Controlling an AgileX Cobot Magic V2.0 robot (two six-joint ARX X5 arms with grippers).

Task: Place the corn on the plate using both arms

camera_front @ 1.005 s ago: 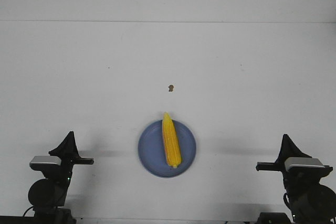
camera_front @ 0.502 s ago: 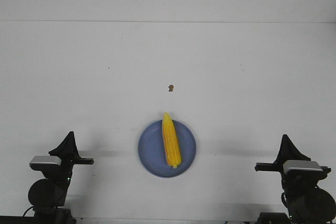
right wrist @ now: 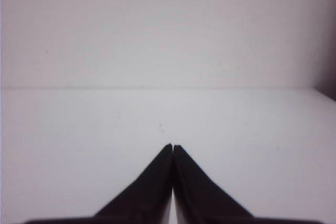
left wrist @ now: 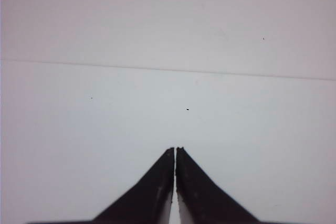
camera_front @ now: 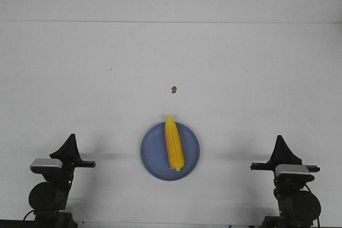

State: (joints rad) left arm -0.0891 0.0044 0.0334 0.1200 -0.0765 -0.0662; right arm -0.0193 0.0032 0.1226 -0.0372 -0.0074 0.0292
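Observation:
The yellow corn (camera_front: 173,143) lies lengthwise on the round periwinkle-blue plate (camera_front: 152,153) near the table's front middle, its pointed tip just past the far rim. My left gripper (camera_front: 71,136) stands at the front left, well apart from the plate, shut with nothing in it. My right gripper (camera_front: 279,139) stands at the front right, likewise shut and empty. In the left wrist view the left gripper (left wrist: 175,149) faces only bare white table. The right gripper (right wrist: 172,146) in the right wrist view shows the same. Corn and plate are out of both wrist views.
A tiny brown speck (camera_front: 173,89) lies on the white table beyond the plate. The table's far edge runs as a thin line (camera_front: 171,22) across the back. A dark corner (right wrist: 329,90) shows in the right wrist view.
The right arm has shifted left, toward the plate side, and its tip sits lower over the table. The left arm, corn and plate have not moved.

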